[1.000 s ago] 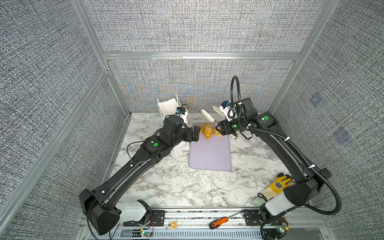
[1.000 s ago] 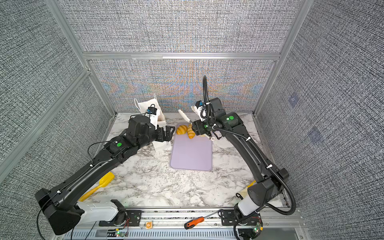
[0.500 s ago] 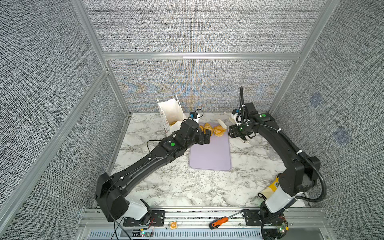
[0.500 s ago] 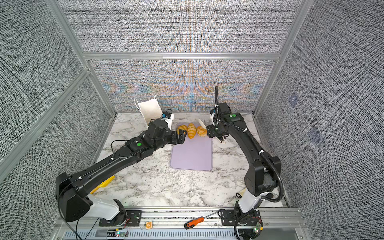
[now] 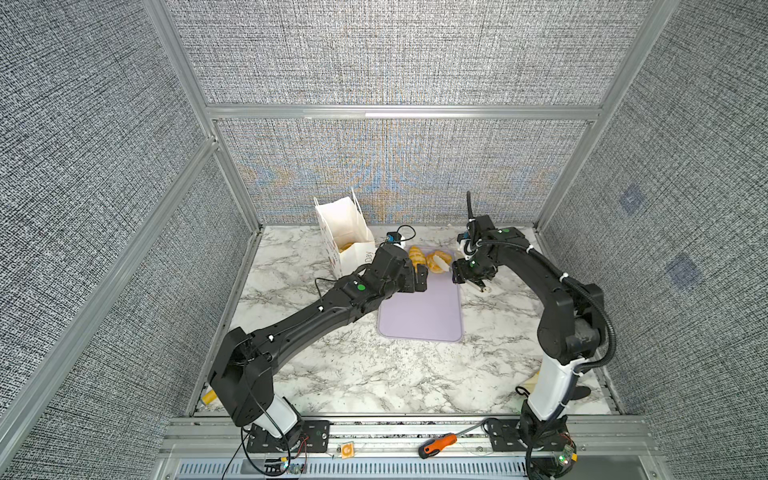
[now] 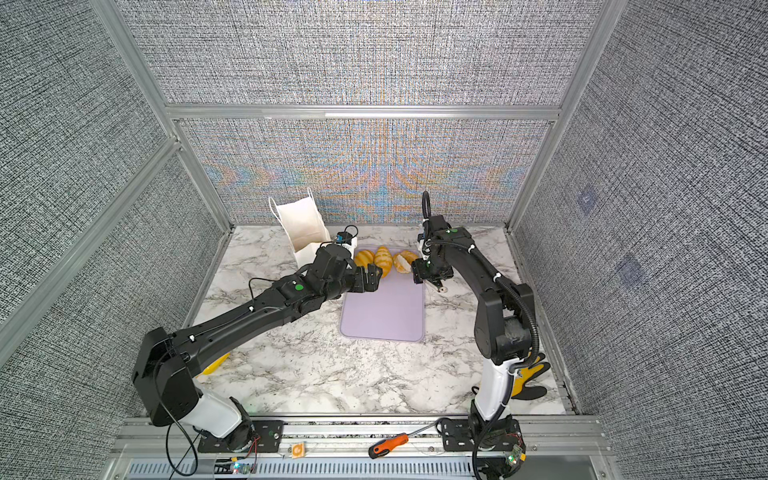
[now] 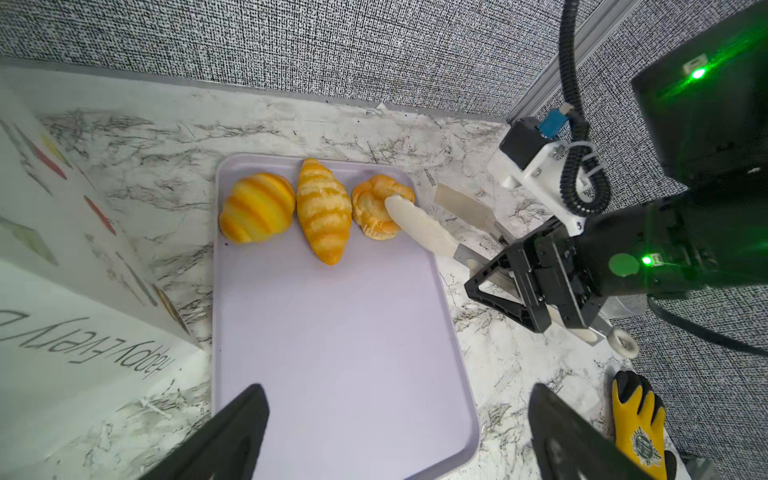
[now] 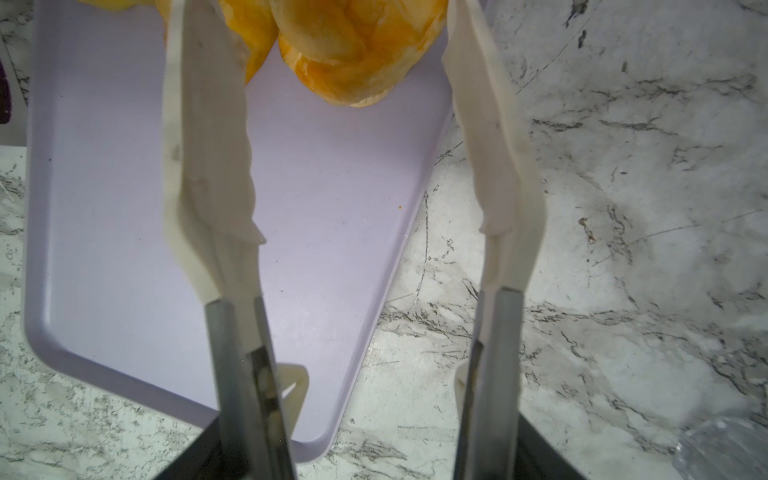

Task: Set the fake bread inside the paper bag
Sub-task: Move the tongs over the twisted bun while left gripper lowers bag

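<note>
Tongs (image 7: 432, 237) now lower, ribbed white tips (image 8: 208, 124) around glossy twisted pastry (image 7: 369, 212)

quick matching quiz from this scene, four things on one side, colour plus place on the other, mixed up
1 paper bag
2 tray
3 glove
4 screwdriver

a orange handle, on the front rail
b white, upright near the back wall
c yellow and black, by the right arm's base
d lilac, pastries at its far end

Pairs: 1-b, 2-d, 3-c, 4-a
</note>
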